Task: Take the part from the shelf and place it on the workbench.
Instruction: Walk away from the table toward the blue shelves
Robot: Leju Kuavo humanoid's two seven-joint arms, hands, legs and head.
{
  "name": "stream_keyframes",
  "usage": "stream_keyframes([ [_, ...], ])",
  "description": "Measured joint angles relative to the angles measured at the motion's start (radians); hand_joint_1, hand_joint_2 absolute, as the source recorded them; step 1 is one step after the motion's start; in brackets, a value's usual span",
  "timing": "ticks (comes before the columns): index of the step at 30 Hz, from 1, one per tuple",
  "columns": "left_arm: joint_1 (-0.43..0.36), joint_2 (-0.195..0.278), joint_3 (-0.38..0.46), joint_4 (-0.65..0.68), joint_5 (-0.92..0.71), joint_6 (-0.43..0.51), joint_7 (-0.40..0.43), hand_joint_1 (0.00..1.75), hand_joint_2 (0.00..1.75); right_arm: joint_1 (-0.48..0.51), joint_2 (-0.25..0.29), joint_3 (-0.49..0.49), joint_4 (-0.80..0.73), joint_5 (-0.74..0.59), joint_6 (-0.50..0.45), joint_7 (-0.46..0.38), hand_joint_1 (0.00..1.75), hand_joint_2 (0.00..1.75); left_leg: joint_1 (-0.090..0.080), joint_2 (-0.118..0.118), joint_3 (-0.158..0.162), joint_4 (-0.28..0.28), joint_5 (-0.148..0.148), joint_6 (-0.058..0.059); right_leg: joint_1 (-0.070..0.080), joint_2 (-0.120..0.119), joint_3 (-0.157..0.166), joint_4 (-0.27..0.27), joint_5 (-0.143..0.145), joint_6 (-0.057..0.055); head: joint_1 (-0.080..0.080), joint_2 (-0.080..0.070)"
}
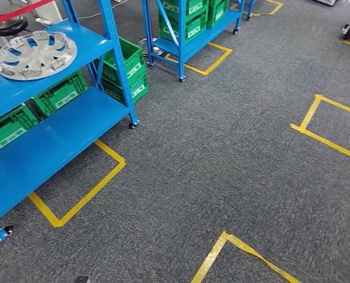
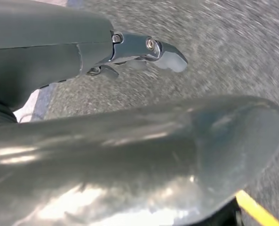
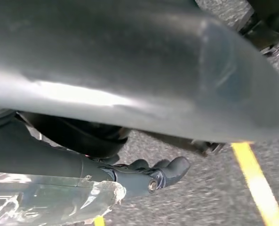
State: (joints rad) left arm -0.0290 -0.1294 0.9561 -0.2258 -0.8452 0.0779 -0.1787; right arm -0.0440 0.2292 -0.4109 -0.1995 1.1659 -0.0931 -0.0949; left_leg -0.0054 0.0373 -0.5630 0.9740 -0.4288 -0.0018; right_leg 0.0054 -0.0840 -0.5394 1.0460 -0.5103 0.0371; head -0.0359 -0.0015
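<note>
The part is a silver hubcap (image 1: 36, 54) with cut-out spokes. It lies flat on the upper level of a blue shelf (image 1: 43, 147) at the far left of the head view. My left hand (image 2: 131, 150) hangs over the grey carpet, its thick thumb and a dark finger (image 2: 148, 46) stretched out and apart, with nothing held. My right hand (image 3: 131, 70) also hangs above the carpet, its dark fingers (image 3: 159, 175) extended under the thumb, holding nothing. Both hands are far from the hubcap.
Green crates (image 1: 59, 94) sit behind the shelf's lower level, and more (image 1: 126, 68) at its right end. A second blue rack (image 1: 182, 35) with green crates stands further back. Yellow tape squares (image 1: 81, 197) mark the grey carpet, which is open to the right.
</note>
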Motion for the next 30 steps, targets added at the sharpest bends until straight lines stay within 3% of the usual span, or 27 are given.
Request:
stream_keyframes([
  [2,-0.002,0.002,0.006,0.000,0.005,0.006,-0.005,0.00,0.00,0.001,0.000,0.000,0.000,-0.002,0.000,0.000,0.00,0.00,0.004,-0.027,0.001,-0.002,-0.001,0.009,-0.003,0.059,-0.056,0.119,-0.057,0.009,0.006,0.000],
  [4,-0.005,0.002,0.015,0.000,0.009,0.012,-0.012,0.00,0.00,0.003,-0.001,0.000,0.000,-0.003,0.000,0.000,0.00,0.00,0.005,-0.057,0.003,-0.001,-0.005,0.013,-0.005,0.079,-0.125,0.250,-0.098,0.012,0.008,0.000],
  [5,-0.004,0.002,0.019,0.000,0.010,0.015,-0.014,0.00,0.00,0.005,-0.001,0.000,0.000,-0.004,-0.001,0.000,0.00,0.00,0.005,-0.072,0.006,-0.001,-0.007,0.012,-0.005,0.081,-0.141,0.270,-0.091,0.012,0.009,0.000],
  [6,-0.002,0.002,0.024,0.000,0.013,0.017,-0.016,0.00,0.00,0.006,-0.001,0.000,0.000,-0.005,-0.001,0.000,0.00,0.00,0.006,-0.087,0.011,-0.001,-0.010,0.011,-0.006,0.083,-0.135,0.247,-0.063,0.012,0.008,0.000],
  [7,0.000,0.002,0.027,0.000,0.015,0.020,-0.018,0.00,0.00,0.006,-0.001,0.000,0.000,-0.005,-0.001,0.000,0.00,0.00,0.007,-0.102,0.017,-0.001,-0.014,0.008,-0.008,0.090,-0.112,0.188,-0.022,0.012,0.008,0.000],
  [9,0.000,0.004,0.036,0.000,0.018,0.025,-0.023,0.00,0.00,0.007,0.000,0.000,0.001,-0.005,0.000,0.000,0.00,0.00,0.008,-0.130,0.025,0.004,-0.025,-0.003,-0.017,0.137,-0.049,0.048,0.036,0.014,0.011,0.000],
  [11,-0.002,0.007,0.044,0.000,0.017,0.033,-0.029,0.00,0.00,0.008,0.000,0.000,0.001,-0.007,0.000,0.000,0.00,0.00,0.009,-0.151,0.023,0.007,-0.036,-0.013,-0.022,0.173,-0.016,-0.016,0.034,0.007,0.012,0.000],
  [13,-0.001,0.009,0.049,0.000,0.016,0.038,-0.037,0.00,0.00,0.008,0.001,0.000,0.001,-0.009,-0.001,-0.001,0.00,0.00,0.013,-0.166,0.022,0.005,-0.042,-0.021,-0.019,0.160,-0.006,-0.021,0.021,-0.010,0.011,0.000],
  [14,0.001,0.009,0.051,-0.001,0.015,0.040,-0.042,0.00,0.00,0.009,0.001,0.000,0.000,-0.010,-0.001,-0.002,0.00,0.00,0.013,-0.155,0.021,0.012,-0.044,-0.025,-0.018,0.149,0.001,-0.023,0.017,-0.018,0.009,0.000],
  [16,-0.003,0.007,0.053,-0.001,0.010,0.047,-0.052,0.00,0.00,0.012,0.001,0.000,0.000,-0.016,-0.003,-0.007,0.00,0.00,0.010,-0.102,-0.017,0.080,-0.066,-0.032,-0.018,0.121,0.027,-0.035,0.006,-0.031,-0.001,0.000],
  [17,-0.006,0.005,0.054,-0.001,0.006,0.050,-0.055,0.00,0.00,0.015,0.000,0.000,0.000,-0.019,-0.004,-0.010,0.00,0.00,0.008,-0.072,-0.058,0.144,-0.084,-0.034,-0.015,0.106,0.042,-0.041,-0.002,-0.034,-0.006,0.000],
  [19,-0.009,0.000,0.054,-0.001,-0.001,0.052,-0.063,0.00,0.00,0.022,-0.003,-0.001,0.000,-0.027,-0.006,-0.019,0.00,0.00,0.008,-0.051,-0.157,0.276,-0.105,-0.035,-0.011,0.076,0.078,-0.056,-0.024,-0.037,-0.010,0.000],
  [20,-0.007,-0.002,0.054,-0.001,-0.003,0.053,-0.067,0.00,0.00,0.026,-0.005,-0.001,0.000,-0.029,-0.005,-0.024,0.00,0.00,0.008,-0.049,-0.191,0.305,-0.089,-0.033,-0.009,0.063,0.097,-0.063,-0.036,-0.036,-0.011,0.000],
  [21,-0.003,-0.003,0.056,-0.001,-0.004,0.052,-0.073,0.00,0.00,0.029,-0.007,-0.001,0.000,-0.030,-0.004,-0.028,0.00,0.00,0.007,-0.048,-0.207,0.295,-0.050,-0.028,-0.007,0.051,0.120,-0.072,-0.050,-0.035,-0.011,0.000],
  [23,0.003,-0.003,0.060,0.000,-0.003,0.049,-0.087,0.00,0.00,0.034,-0.011,-0.002,0.000,-0.030,-0.001,-0.033,0.00,0.00,-0.001,-0.028,-0.188,0.173,0.073,-0.009,-0.003,0.028,0.178,-0.097,-0.078,-0.033,-0.012,0.000],
  [24,0.004,-0.003,0.063,0.000,-0.003,0.047,-0.092,0.00,0.00,0.037,-0.012,-0.002,0.001,-0.030,0.000,-0.034,0.00,0.00,-0.011,-0.004,-0.167,0.110,0.114,0.003,0.002,0.017,0.209,-0.112,-0.094,-0.030,-0.010,0.000],
  [25,0.004,-0.003,0.066,0.000,-0.002,0.046,-0.096,0.00,0.00,0.038,-0.013,-0.002,0.001,-0.031,0.001,-0.035,0.00,0.00,-0.020,0.017,-0.146,0.058,0.130,0.013,0.006,0.006,0.236,-0.127,-0.108,-0.026,-0.009,0.000],
  [26,0.003,-0.002,0.068,0.000,-0.003,0.046,-0.098,0.00,0.00,0.037,-0.013,-0.002,0.001,-0.032,0.001,-0.037,0.00,0.00,-0.028,0.032,-0.131,0.033,0.122,0.020,0.008,-0.004,0.261,-0.143,-0.120,-0.020,-0.006,0.000],
  [28,-0.002,-0.003,0.069,0.000,-0.007,0.046,-0.100,0.00,0.00,0.028,-0.015,-0.004,-0.001,-0.037,0.000,-0.042,0.00,0.00,-0.030,0.023,-0.107,0.025,0.076,0.024,0.011,-0.016,0.284,-0.137,-0.112,-0.006,-0.005,0.000],
  [29,-0.003,-0.003,0.069,0.000,-0.009,0.046,-0.100,0.00,0.00,0.021,-0.015,-0.004,-0.002,-0.039,0.000,-0.045,0.00,0.00,-0.026,0.013,-0.094,0.022,0.063,0.026,0.011,-0.010,0.271,-0.095,-0.092,0.001,-0.005,0.000],
  [30,-0.005,-0.002,0.069,0.000,-0.011,0.046,-0.100,0.00,0.00,0.017,-0.016,-0.005,-0.002,-0.040,0.000,-0.048,0.00,0.00,-0.021,0.004,-0.077,0.015,0.053,0.030,0.010,0.009,0.234,-0.019,-0.067,0.007,-0.003,0.000],
])
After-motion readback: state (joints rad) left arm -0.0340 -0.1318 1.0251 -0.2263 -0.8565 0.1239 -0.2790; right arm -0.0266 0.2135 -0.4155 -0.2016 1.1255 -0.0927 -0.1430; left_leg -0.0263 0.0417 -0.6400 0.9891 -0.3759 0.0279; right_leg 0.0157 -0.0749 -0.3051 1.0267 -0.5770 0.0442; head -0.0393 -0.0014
